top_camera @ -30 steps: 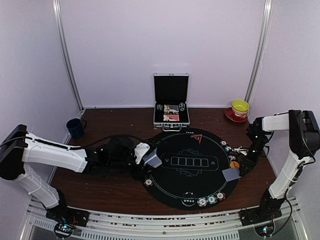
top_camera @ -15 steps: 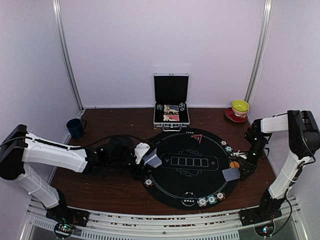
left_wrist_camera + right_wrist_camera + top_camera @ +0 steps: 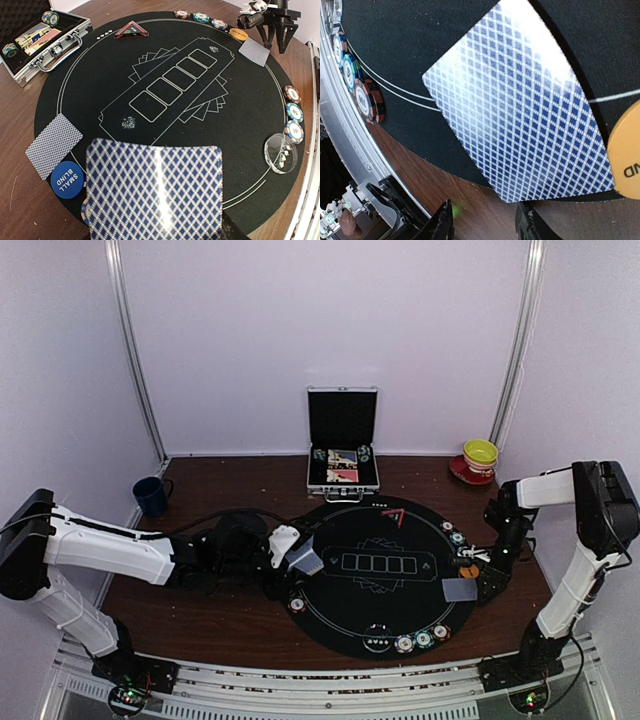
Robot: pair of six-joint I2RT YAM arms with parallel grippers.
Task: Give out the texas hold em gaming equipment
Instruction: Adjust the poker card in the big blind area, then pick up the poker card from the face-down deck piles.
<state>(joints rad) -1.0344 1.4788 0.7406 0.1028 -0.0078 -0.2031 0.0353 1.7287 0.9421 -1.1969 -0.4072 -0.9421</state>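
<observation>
Blue-diamond-backed card (image 3: 155, 192) filled the bottom centre of the left wrist view, clamped in the left gripper (image 3: 298, 562) over the left edge of the round black mat (image 3: 390, 615). Second card (image 3: 53, 145) lay flat at left, just beside the blue SMALL BLIND button (image 3: 68, 179). Right gripper (image 3: 482, 222): fingers apart, holding nothing, near a third card (image 3: 520, 105) lying flat beside the orange button (image 3: 626, 155).

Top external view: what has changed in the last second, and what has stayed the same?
The elbow of the right arm swung slightly left, toward the mat; its forearm now stands steeper. The right gripper is open beside the face-down card, which lies at the mat's edge roughly where it was. The left gripper kept its own card, and the chips did not move.
</observation>
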